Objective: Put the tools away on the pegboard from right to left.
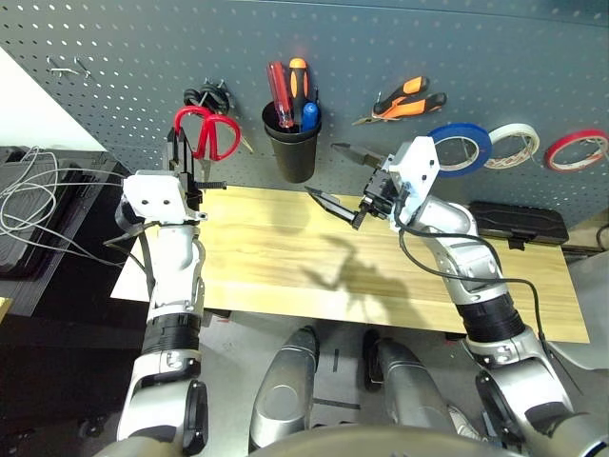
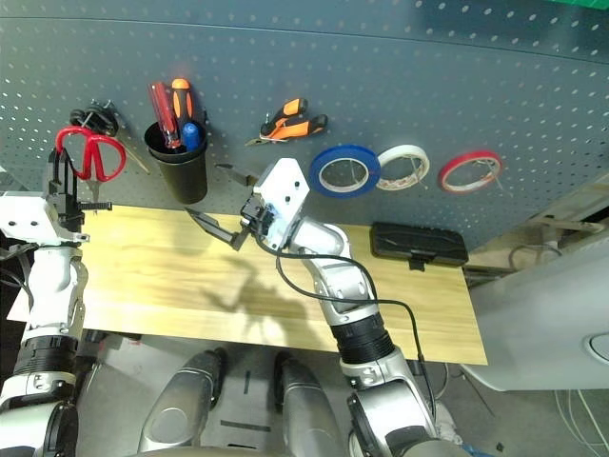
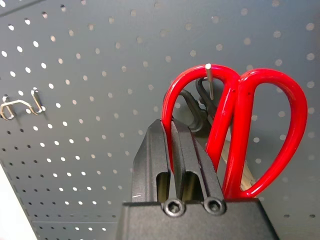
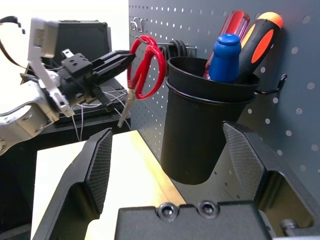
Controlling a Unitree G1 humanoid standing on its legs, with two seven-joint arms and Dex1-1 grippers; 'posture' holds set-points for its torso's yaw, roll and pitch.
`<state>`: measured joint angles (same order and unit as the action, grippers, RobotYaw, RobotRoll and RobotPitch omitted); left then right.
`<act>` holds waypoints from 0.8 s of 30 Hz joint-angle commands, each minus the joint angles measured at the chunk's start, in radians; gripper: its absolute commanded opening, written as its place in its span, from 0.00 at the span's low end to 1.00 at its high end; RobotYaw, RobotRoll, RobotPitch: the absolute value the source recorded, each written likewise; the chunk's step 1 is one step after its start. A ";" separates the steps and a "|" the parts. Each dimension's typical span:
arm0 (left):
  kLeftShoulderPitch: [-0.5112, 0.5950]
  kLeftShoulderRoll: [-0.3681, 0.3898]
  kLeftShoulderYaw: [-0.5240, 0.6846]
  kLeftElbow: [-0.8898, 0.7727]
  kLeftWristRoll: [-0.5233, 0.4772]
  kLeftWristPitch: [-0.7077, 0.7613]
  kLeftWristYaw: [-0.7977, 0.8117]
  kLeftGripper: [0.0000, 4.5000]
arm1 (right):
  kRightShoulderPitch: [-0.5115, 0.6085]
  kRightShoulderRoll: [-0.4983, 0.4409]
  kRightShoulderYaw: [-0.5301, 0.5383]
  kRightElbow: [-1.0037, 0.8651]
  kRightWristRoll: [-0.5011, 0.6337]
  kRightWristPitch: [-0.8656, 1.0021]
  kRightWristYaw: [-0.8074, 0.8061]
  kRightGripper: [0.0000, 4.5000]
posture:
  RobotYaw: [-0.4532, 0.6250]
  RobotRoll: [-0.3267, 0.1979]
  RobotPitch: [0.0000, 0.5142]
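While my left gripper (image 3: 172, 150) has its fingers pressed together on one red loop of the red-handled scissors (image 3: 240, 125), that loop sits over a metal hook (image 3: 210, 80) on the pegboard (image 1: 114, 48). My right gripper (image 4: 170, 160) is spread wide, holding nothing; between its fingers I see the black cup (image 4: 205, 125) with the small blue-handled screwdriver (image 4: 225, 55) inside.
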<state>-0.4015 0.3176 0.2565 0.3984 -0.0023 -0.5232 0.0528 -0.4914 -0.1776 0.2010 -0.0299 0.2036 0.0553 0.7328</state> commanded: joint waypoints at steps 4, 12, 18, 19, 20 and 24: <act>0.004 0.003 0.010 0.078 -0.026 0.107 -0.011 0.01 | 0.002 0.004 -0.002 -0.003 0.012 -0.008 0.001 1.00 | 0.56 0.62 0.44; -0.005 0.008 -0.014 0.110 -0.027 0.163 -0.046 0.06 | 0.002 0.005 -0.005 0.012 0.004 -0.005 -0.009 1.00 | 0.57 0.62 0.43; 0.008 0.013 -0.059 0.169 0.006 0.093 -0.089 0.43 | 0.030 0.007 -0.062 0.123 -0.009 0.063 -0.114 1.00 | 0.57 0.62 0.42; 0.010 0.012 -0.068 0.186 0.007 0.091 -0.101 0.51 | 0.037 0.005 -0.070 0.149 -0.014 0.080 -0.133 1.00 | 0.57 0.62 0.42; 0.012 0.013 -0.080 0.207 0.014 0.081 -0.112 0.59 | 0.045 0.001 -0.078 0.175 -0.021 0.089 -0.150 1.00 | 0.57 0.62 0.42; 0.016 0.011 -0.102 0.273 0.014 0.093 -0.150 0.89 | 0.076 -0.015 -0.084 0.228 -0.043 0.104 -0.177 1.00 | 0.57 0.62 0.43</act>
<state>-0.4054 0.3343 0.1670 0.6371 0.0090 -0.4381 -0.0789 -0.4338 -0.1825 0.1235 0.1788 0.1766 0.1514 0.5638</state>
